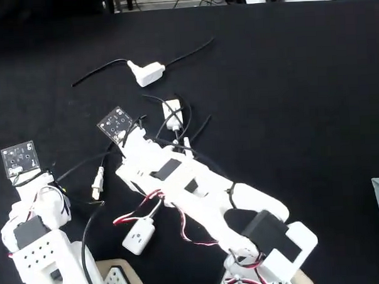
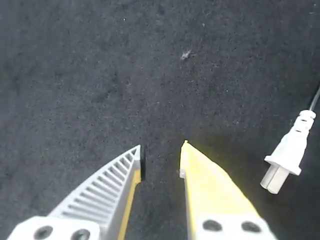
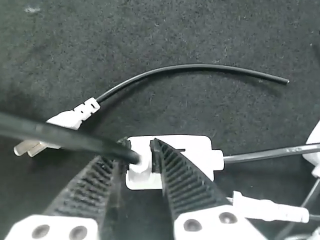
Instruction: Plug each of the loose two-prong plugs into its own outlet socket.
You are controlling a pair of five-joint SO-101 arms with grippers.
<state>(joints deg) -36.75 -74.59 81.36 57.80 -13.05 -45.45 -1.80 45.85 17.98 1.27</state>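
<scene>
A white rectangular plastic socket block [image 3: 192, 150] lies at 11 o'clock, just off the table's middle, with a white two-prong plug [image 3: 141, 166] at its end. Bare black cloth [image 1: 300, 80] spreads from 1 to 4 o'clock. The outstretched right gripper [image 3: 140, 145] clenches the white end of a black cord. The left gripper [image 2: 162, 150] hangs parted at 8 o'clock, near a loose white plug [image 2: 287, 152].

I see my black counter [image 2: 100, 75] carrying a white outlet socket [image 3: 195, 150] directly beneath the right tool [image 3: 142, 150], with a loose plug [image 3: 62, 121] just beside that tool's tips. A second loose plug [image 2: 285, 160] lies near the left tool [image 2: 161, 150].
</scene>
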